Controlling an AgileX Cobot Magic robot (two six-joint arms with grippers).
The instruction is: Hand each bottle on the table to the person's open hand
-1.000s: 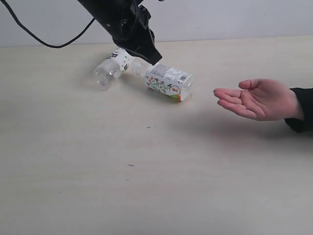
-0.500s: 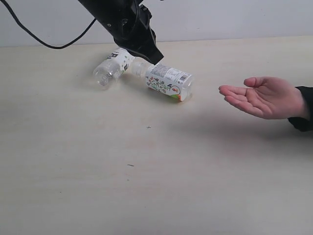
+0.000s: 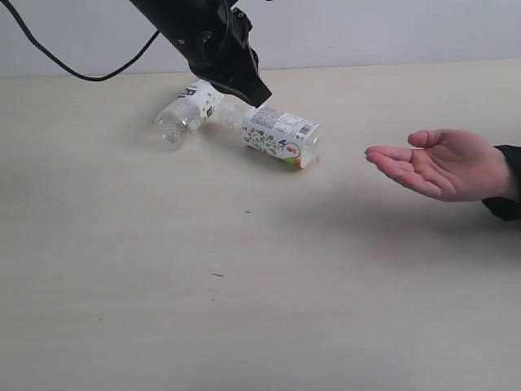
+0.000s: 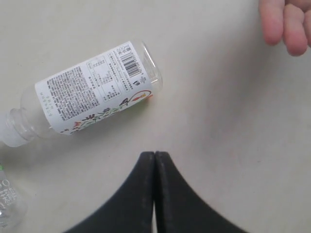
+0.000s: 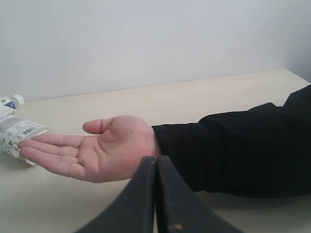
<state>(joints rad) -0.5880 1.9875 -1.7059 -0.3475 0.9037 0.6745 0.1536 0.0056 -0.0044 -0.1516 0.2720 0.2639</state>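
Note:
Two bottles lie on their sides on the table (image 3: 244,285). The floral-label bottle (image 3: 278,135) (image 4: 92,94) (image 5: 14,132) is nearer the middle; a bottle with dark print (image 3: 186,110) lies to its left. My left gripper (image 3: 254,96) (image 4: 154,154) hangs shut and empty just above the floral bottle's neck end. The person's open hand (image 3: 440,164) (image 5: 92,150) waits palm up at the right, above the table; its fingertips (image 4: 284,24) show in the left wrist view. My right gripper (image 5: 156,159) is shut, empty, on the near side of the hand.
A black cable (image 3: 81,65) runs along the back left by the wall. The person's dark sleeve (image 3: 505,183) (image 5: 243,145) lies at the right edge. Tiny dark specks (image 3: 217,275) mark the tabletop.
The open hand has shifted slightly to the right. My left gripper and both bottles have stayed where they were.

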